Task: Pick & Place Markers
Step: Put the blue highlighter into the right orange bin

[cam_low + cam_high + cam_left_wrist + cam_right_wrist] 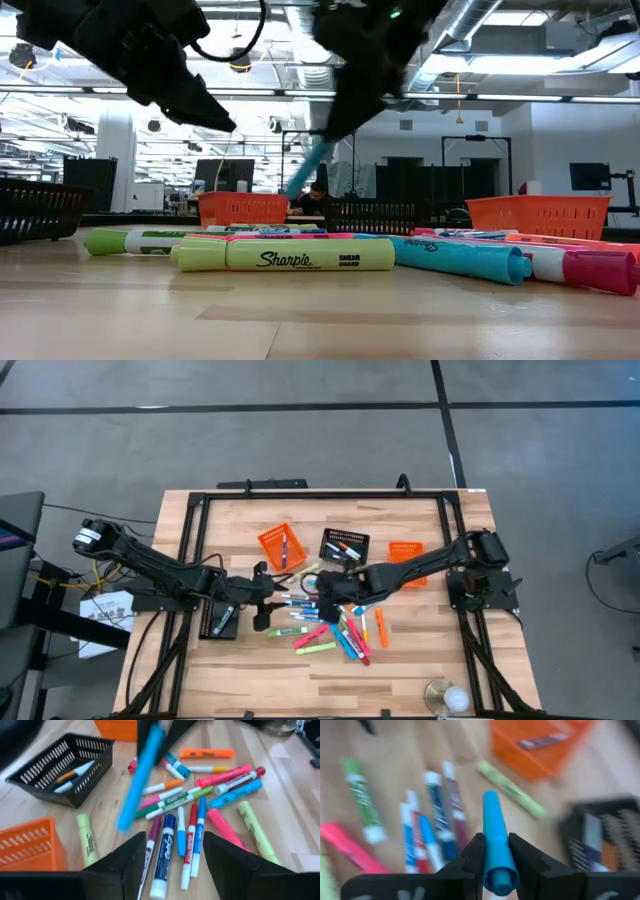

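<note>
Clearly, the right claw (496,857) is clamped on a light blue marker (495,837), held above the pile in the middle of the table (420,660).

Its dark fingers (470,857) grip the marker on both sides; in the low view the marker (308,172) hangs tilted in the air, clear of the wood. Below and around it the other markers (335,628) lie scattered flat on the table, blue, pink, green, orange and yellow ones, near three baskets: an orange basket (280,546) holding one marker, a black basket (344,546) holding a few, and a second orange basket (406,556) partly under the right arm. The left claw (268,602) hovers just beside the pile, its fingers (125,865) spread apart with nothing between them.
</note>
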Available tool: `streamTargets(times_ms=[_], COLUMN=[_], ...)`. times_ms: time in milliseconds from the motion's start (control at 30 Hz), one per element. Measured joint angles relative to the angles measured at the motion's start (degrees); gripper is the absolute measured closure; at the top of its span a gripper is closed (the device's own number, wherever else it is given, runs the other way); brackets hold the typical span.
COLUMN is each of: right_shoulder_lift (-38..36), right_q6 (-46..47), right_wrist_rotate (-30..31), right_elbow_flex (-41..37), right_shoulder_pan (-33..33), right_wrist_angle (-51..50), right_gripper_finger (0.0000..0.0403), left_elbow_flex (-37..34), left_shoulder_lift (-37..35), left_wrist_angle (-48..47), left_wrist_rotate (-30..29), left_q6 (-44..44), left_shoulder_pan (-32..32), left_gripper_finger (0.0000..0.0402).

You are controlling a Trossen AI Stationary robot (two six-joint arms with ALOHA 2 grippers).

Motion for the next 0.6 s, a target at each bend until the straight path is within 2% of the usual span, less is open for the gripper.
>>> streamTargets(times_ms=[133, 267, 433, 500, 600], right_shoulder_lift=[-5.13, -9.73, -13.25, -14.24, -15.59], right_q6=[8.09, 24.19, 50.81, 57.44, 61.73], right_wrist_rotate=[9.80, 16.73, 16.83, 15.81, 14.16], right_elbow_flex=[0.04, 0.02, -3.13, -6.22, -12.01], right_shoulder_pan=[2.41, 5.05, 7.00, 7.52, 7.46], right_wrist_angle=[-13.08, -32.59, -51.33, -53.73, -52.40], right_gripper_finger=[0.0341, 0.0341, 0.0341, 0.0341, 0.0341], left_elbow_flex=[-1.61, -2.96, -3.75, -4.10, -4.15], left_shoulder_lift=[0.00, 0.00, 0.00, 0.00, 0.02], left_wrist_angle=[0.08, 0.40, 0.98, 1.11, 1.51], left_wrist_rotate=[-0.72, -1.00, -1.03, -1.09, -1.09], left_q6=[-1.39, -3.36, -4.67, -4.70, -4.70], left_shoulder_pan=[-0.02, -0.02, -0.02, -0.04, -0.04], left_gripper_finger=[0.0214, 0.0219, 0.0224, 0.0225, 0.0227])
